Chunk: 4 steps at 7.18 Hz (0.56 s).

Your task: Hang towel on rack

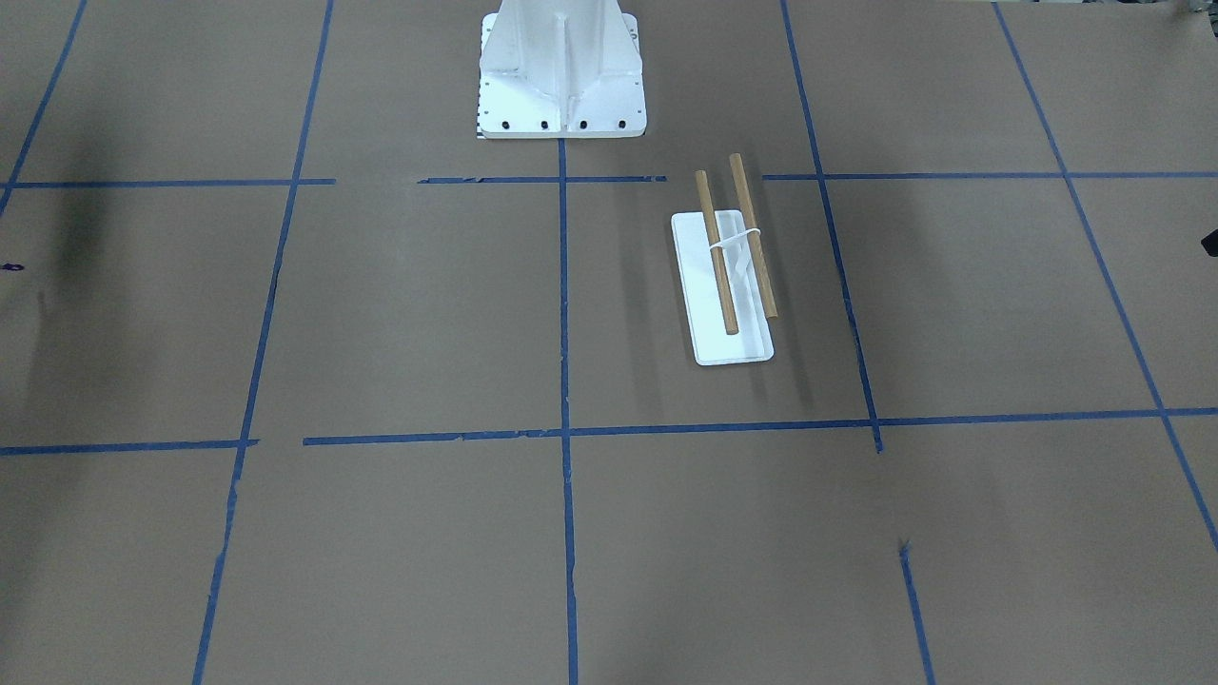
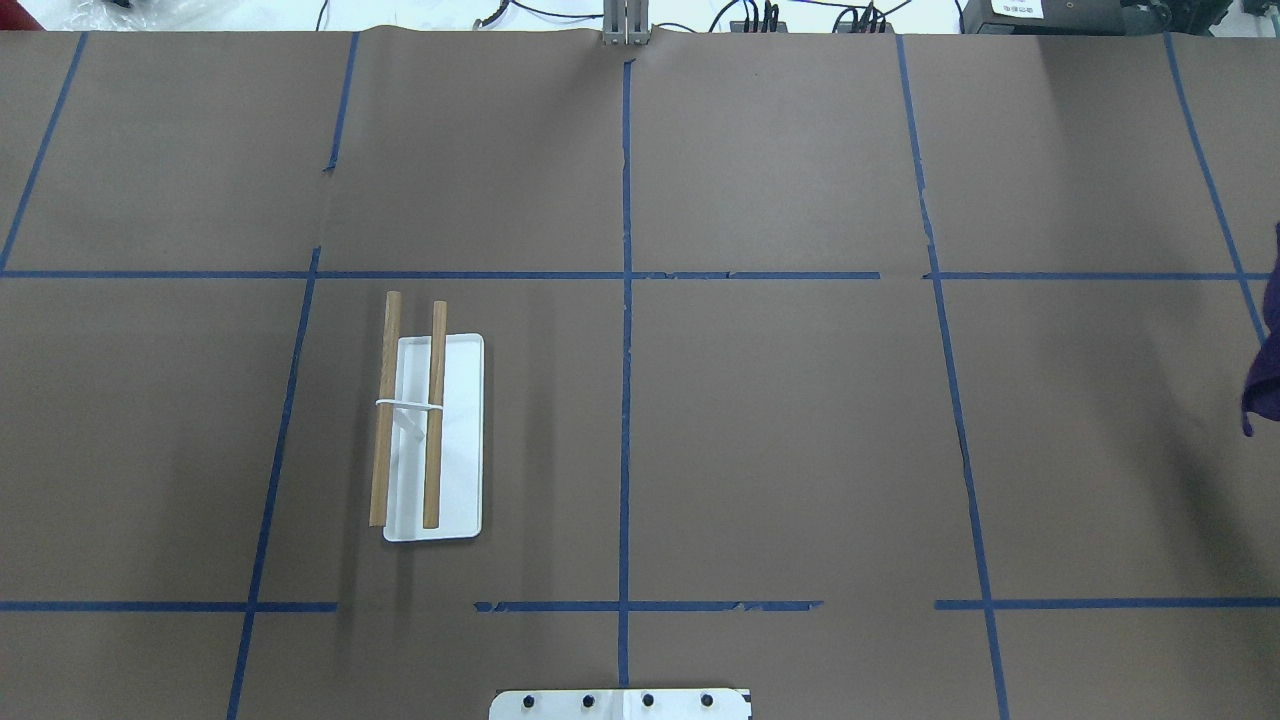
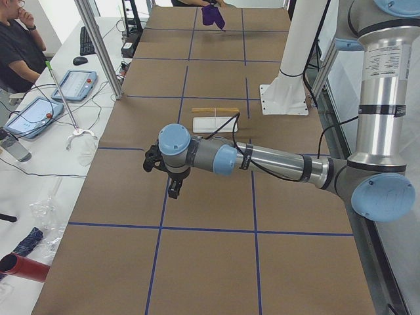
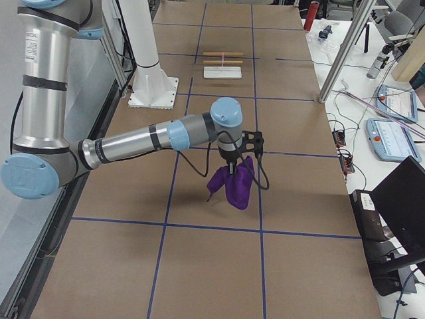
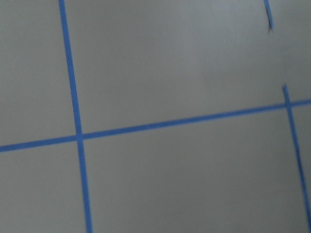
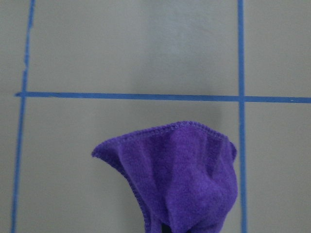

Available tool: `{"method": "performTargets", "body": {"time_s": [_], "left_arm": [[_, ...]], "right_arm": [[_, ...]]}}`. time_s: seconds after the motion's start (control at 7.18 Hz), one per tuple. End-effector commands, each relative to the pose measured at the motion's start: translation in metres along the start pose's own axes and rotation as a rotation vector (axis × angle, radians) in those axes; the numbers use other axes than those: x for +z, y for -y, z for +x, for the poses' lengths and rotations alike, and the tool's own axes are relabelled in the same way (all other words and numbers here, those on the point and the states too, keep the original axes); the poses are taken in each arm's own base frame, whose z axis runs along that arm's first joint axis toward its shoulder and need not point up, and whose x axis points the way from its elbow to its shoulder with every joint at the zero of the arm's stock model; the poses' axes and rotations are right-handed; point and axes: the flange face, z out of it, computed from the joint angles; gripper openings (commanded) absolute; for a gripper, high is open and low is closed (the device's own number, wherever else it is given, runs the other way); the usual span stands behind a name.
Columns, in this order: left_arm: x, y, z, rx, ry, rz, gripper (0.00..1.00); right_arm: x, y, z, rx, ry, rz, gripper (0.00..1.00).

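The rack (image 2: 455, 430) is a white flat base with two wooden bars over it, left of the table's middle; it also shows in the front view (image 1: 733, 342) and small in both side views (image 3: 216, 122) (image 4: 222, 72). The purple towel (image 4: 234, 185) hangs bunched from my right gripper (image 4: 238, 163) above the table, far from the rack. It fills the lower part of the right wrist view (image 6: 184, 179) and peeks in at the overhead view's right edge (image 2: 1266, 370). My left gripper (image 3: 173, 189) hovers over bare table beyond the rack; I cannot tell if it is open.
Brown paper with blue tape lines (image 2: 625, 300) covers the table. The white robot base (image 1: 561, 76) stands at the table's middle edge. Operators' desks with tablets (image 3: 72, 85) and cables run along the far side.
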Motion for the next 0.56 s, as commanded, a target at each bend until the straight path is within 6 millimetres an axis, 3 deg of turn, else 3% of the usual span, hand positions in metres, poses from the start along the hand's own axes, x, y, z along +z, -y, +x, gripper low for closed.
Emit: {"method": "performTargets", "body": {"time_s": [0.0,0.14,0.28,0.42], "left_arm": [[0.003,0.01,0.055,-0.133,-0.062,0.037,1.0],[0.009,0.019,0.085,-0.216,-0.094,0.038,1.0],[0.01,0.035,0.12,-0.284,-0.134,0.028,1.0],[0.015,0.038,0.148,-0.374,-0.194,-0.051,1.0]], "right_arm": [[-0.014,0.019,-0.154,0.188,0.116,-0.024,0.0],[-0.017,0.023,-0.213,0.257,0.16,-0.041,0.0],[-0.02,0.023,-0.286,0.342,0.205,-0.062,0.0],[-0.021,0.016,-0.346,0.418,0.233,-0.064,0.0]]}}
